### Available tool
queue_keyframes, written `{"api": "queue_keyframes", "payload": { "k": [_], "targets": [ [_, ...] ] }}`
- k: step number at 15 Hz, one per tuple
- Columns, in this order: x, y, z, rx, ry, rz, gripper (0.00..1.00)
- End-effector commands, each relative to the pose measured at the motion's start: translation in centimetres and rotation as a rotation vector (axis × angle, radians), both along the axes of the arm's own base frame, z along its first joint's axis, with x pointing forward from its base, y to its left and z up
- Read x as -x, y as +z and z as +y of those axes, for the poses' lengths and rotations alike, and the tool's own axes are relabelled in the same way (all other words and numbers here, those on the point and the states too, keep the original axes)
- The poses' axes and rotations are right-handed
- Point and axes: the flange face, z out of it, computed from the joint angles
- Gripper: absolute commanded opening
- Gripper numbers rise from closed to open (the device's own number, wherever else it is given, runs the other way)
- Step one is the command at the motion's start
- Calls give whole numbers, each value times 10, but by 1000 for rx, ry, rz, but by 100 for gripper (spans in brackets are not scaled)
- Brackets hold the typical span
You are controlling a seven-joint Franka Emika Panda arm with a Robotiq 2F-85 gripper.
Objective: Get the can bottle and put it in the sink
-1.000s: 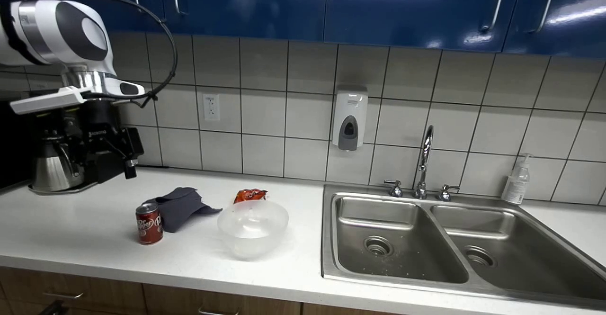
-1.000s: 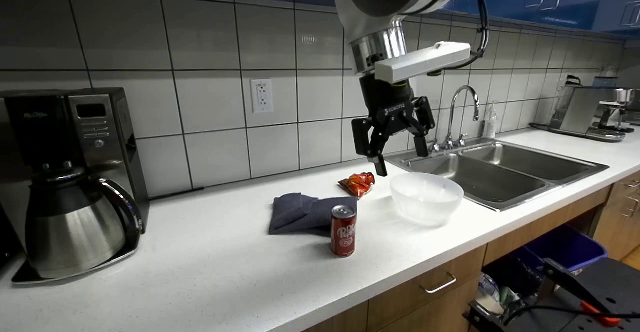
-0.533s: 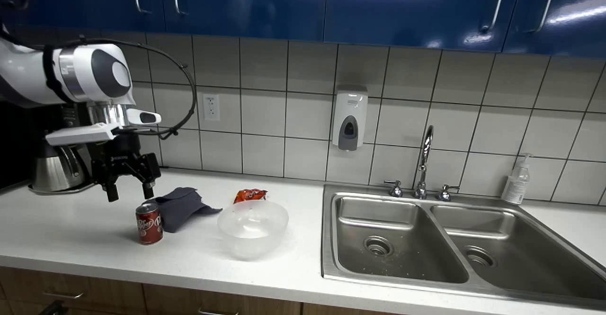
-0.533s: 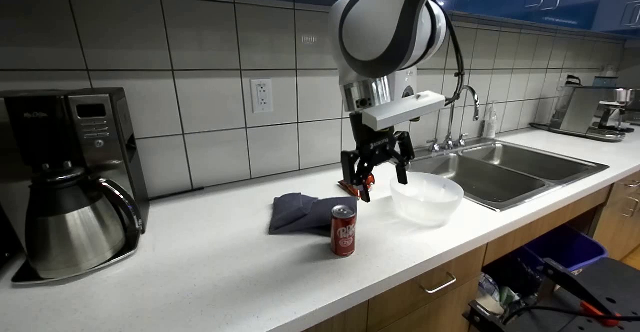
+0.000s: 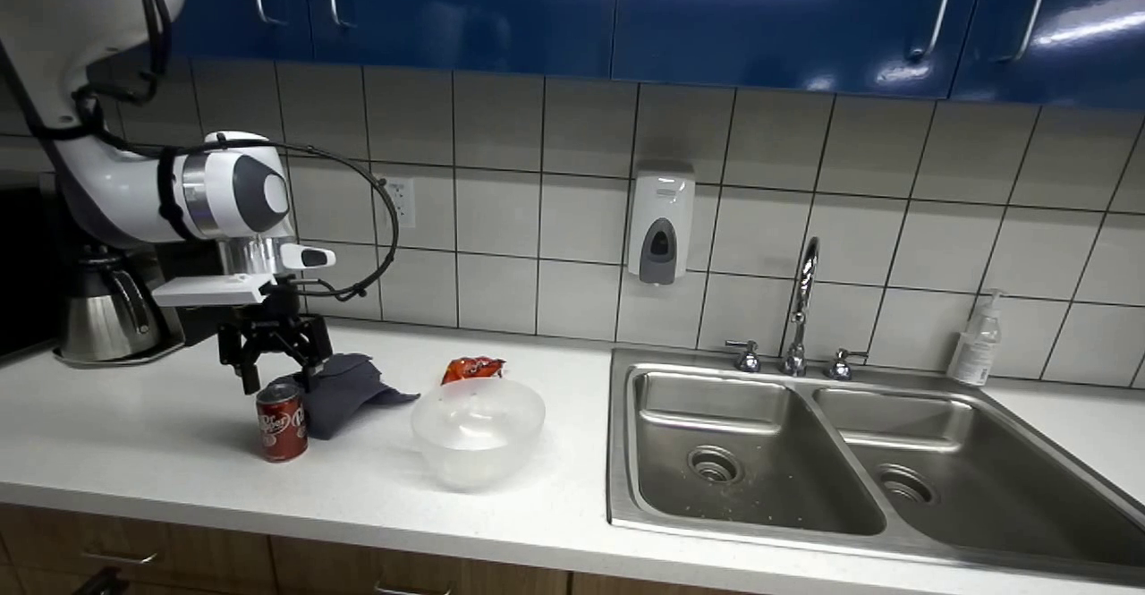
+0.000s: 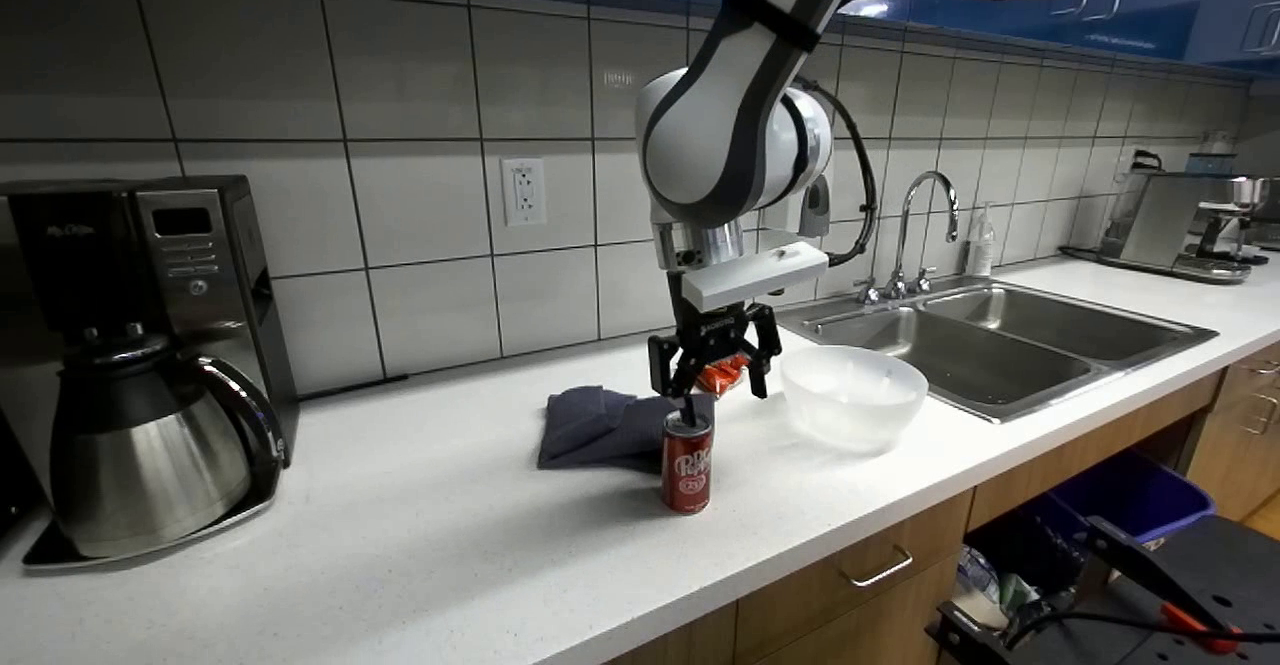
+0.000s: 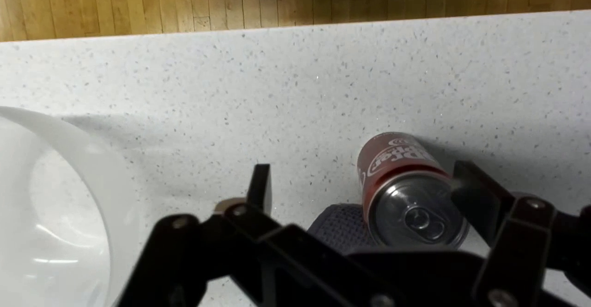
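The can bottle, a small red can with a silvery top, stands upright on the counter in both exterior views [image 5: 283, 427] [image 6: 687, 470]. My gripper [image 5: 278, 382] is open and empty, fingers pointing down, just above and slightly behind the can; it also shows in an exterior view [image 6: 724, 405]. In the wrist view the can [image 7: 397, 161] appears between the open fingers [image 7: 364, 177], much closer to the right finger, which overlaps its lid edge; whether they touch cannot be told. The steel double-basin sink [image 5: 623, 452] is at the right, also visible in an exterior view [image 6: 1010, 410].
A dark cloth [image 5: 344, 398] lies right beside the can. A translucent bowl [image 5: 479, 452] stands between the can and sink, with a red packet [image 5: 472, 369] behind it. A faucet [image 5: 801, 309] rises behind the sink. A coffee maker [image 6: 200, 245] stands at the far end.
The arm has moved down and toward the can, so the gripper has come from well above the counter to just above the can's top. The fingers stay open. The can, cloth and bowl have not moved.
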Motion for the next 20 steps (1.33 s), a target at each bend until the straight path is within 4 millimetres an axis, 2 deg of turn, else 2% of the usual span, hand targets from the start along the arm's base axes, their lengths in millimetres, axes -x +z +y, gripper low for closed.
{"api": "queue_keyframes", "payload": {
  "k": [1,7,16,20],
  "targets": [
    [-17,-4,12,-16,17,-15,100],
    [-18,-7,30,-24,45,-18,100],
    [-26,-26,30,-14,54,-30,100],
    [-21,-40,32,-11,62,-13,100]
  ]
}}
